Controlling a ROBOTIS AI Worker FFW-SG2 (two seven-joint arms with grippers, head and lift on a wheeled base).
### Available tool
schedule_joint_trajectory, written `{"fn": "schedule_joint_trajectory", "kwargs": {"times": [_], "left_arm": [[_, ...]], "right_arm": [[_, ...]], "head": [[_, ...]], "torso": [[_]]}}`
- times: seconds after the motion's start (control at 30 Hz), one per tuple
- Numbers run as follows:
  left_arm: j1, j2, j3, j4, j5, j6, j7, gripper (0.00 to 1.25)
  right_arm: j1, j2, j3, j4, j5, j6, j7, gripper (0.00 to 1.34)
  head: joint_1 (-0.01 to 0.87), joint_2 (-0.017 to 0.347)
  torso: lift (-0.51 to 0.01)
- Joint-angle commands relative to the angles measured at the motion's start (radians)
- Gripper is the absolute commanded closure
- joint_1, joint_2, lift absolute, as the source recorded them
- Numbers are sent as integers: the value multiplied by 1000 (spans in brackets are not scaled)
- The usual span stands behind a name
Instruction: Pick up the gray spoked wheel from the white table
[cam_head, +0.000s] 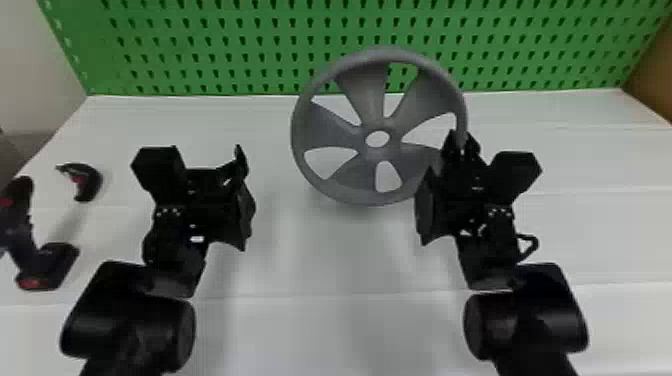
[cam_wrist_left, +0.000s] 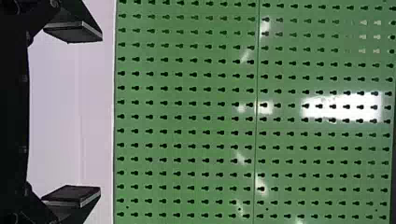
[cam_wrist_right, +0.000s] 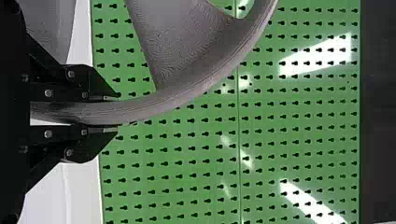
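One gray spoked wheel (cam_head: 367, 95), gripped at the right side of its rim (cam_wrist_right: 140, 108)

We are judging the step in hand to be the lift. The right gripper (cam_wrist_right: 116, 114) is closed on the rim, one finger lying on the spoke side and the other on the outer side. The wheel is standing near-upright, its face turned toward us, over the white table (cam_head: 325, 330) and in front of the green pegboard (cam_head: 250, 45). We are unable to tell whether its lower edge is touching the table.

Method: we are favoring a firm, even squeeze, then a slow, straight rise with the wrist held level. Since we are holding the wheel well off its center, we are expecting its weight to twist the rim between the pads; any sagging of the far side should be our cue to slow down. We are also minding the gap to the pegboard, so that the top of the rim is not scraping it.

Pose: the right arm is coming in from the bottom edge of the head view, its gripper pointing forward toward the pegboard. The left gripper (cam_wrist_left: 100, 113) is waiting empty, fingers spread wide, pointing forward well apart from the wheel.
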Motion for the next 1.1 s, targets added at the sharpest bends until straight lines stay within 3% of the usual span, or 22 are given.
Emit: {"fn": "schedule_joint_trajectory", "kwargs": {"times": [0.0,1.07], "left_arm": [[18,0,15,-3,-1,-3,-11,127],[35,0,36,17,-29,6,-30,127]], "right_arm": [[7,6,-14,6,28,-12,0,1076],[15,6,-21,16,40,-19,-2,1076]], "head": [[769,40],[769,40]], "torso": [[-106],[-106]]}}
